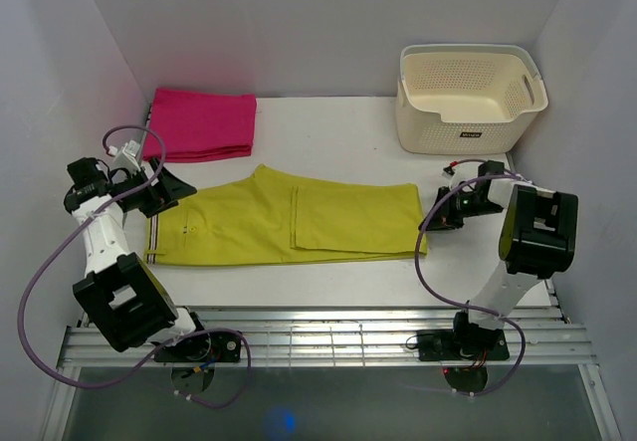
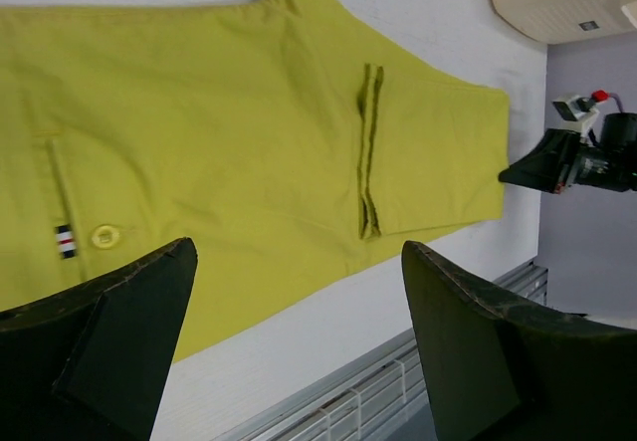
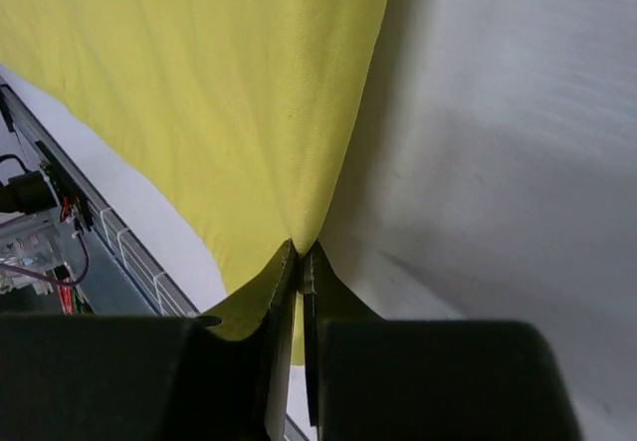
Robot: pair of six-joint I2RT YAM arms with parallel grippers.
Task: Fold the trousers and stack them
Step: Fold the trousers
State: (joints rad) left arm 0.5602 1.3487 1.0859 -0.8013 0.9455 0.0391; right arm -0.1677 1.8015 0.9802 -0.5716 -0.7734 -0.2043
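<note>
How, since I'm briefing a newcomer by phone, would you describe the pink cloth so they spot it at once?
On the white table, look to the far left corner, opposite the cream basket. The pink cloth lies there, folded into a neat rectangle, just beyond the lime trousers. It is the only magenta thing.
</note>
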